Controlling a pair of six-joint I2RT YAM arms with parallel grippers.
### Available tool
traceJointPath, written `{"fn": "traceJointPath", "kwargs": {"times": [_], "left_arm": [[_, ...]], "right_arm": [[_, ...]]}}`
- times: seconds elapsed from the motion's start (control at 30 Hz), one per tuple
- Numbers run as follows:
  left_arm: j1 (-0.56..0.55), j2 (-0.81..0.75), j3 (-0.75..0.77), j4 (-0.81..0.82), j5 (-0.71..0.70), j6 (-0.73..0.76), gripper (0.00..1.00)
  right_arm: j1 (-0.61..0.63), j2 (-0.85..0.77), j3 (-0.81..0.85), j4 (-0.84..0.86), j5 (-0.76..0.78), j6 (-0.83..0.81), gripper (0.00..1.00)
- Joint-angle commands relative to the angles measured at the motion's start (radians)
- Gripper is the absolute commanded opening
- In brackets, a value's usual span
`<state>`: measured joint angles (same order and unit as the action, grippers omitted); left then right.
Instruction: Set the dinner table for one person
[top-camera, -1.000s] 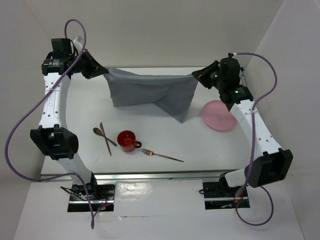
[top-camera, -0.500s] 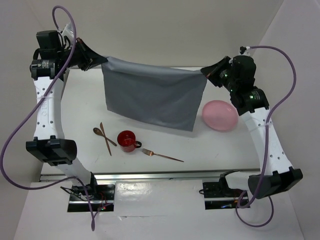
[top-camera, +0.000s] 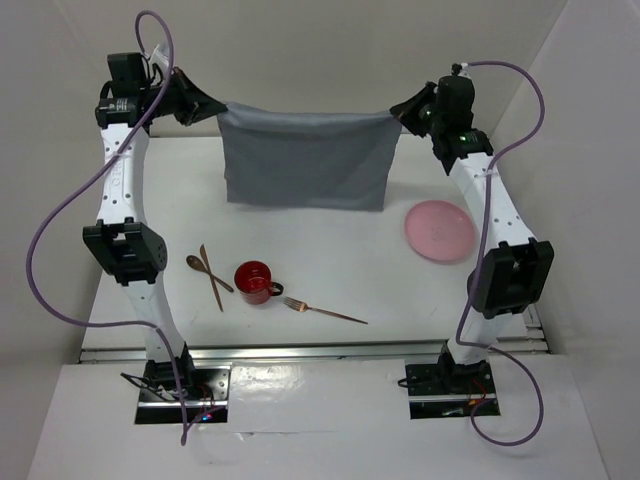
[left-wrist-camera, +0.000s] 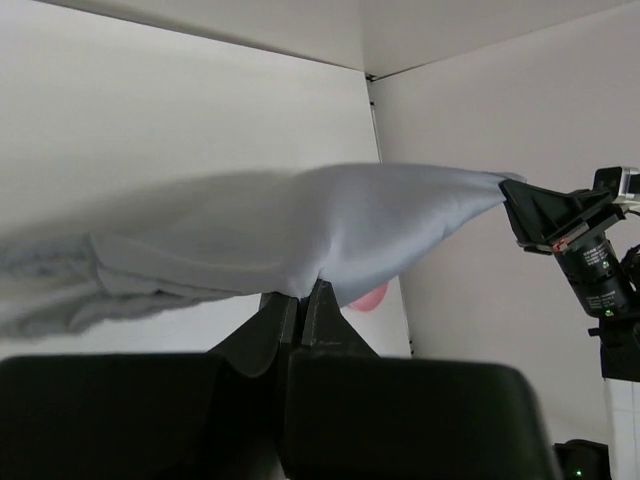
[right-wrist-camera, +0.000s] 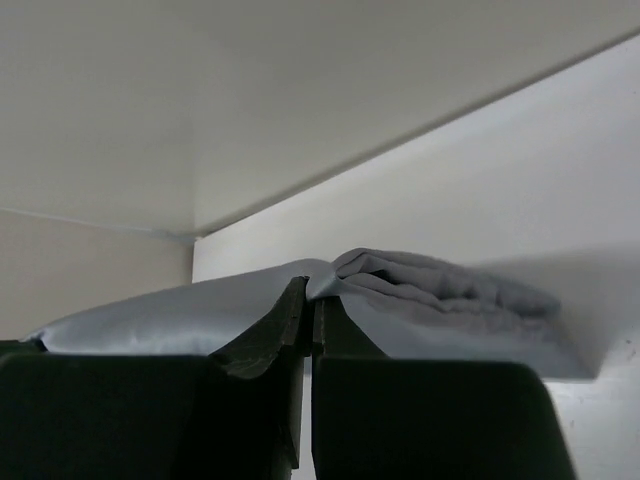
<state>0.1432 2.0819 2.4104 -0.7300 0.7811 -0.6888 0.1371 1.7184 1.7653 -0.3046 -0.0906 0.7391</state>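
A grey cloth (top-camera: 305, 160) hangs spread at upper centre. Pink plate (top-camera: 439, 230) at right. Red mug (top-camera: 255, 282), spoon (top-camera: 195, 263) and fork (top-camera: 325, 313) at lower centre.

**Right wrist view.** The right gripper (right-wrist-camera: 308, 298) sits at 6 o'clock, its two dark fingers (right-wrist-camera: 262, 340) pressed together with no gap showing between the tips. A fold of the grey cloth (right-wrist-camera: 440, 290) is pinched between those tips. From the pinch, the cloth runs toward 9 o'clock as a smooth, taut sheet. Toward 3 o'clock it gathers into several soft ridges. Behind it stand pale walls (right-wrist-camera: 500, 150), whose seams meet in a corner at about 9 o'clock. The cloth's shadow falls on the table top at 3 o'clock.
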Motion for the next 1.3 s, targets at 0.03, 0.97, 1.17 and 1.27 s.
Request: {"fn": "traceJointPath", "kwargs": {"times": [0.03, 0.97, 1.17, 1.27], "left_arm": [[0.007, -0.014, 0.053, 0.165, 0.066, -0.061, 0.00], [-0.105, -0.203, -0.709, -0.091, -0.338, 0.265, 0.00], [-0.226, 0.064, -0.518, -0.112, -0.459, 0.245, 0.00], [-0.258, 0.125, -0.464, -0.114, -0.502, 0.235, 0.00]], "right_arm": [[-0.017, -0.023, 0.102, 0.177, -0.021, -0.012, 0.00], [0.027, -0.226, -0.604, -0.111, -0.060, -0.118, 0.03], [0.045, 0.162, -0.296, -0.234, -0.029, -0.129, 0.00], [0.055, 0.289, -0.193, -0.255, -0.029, -0.129, 0.00]]}}
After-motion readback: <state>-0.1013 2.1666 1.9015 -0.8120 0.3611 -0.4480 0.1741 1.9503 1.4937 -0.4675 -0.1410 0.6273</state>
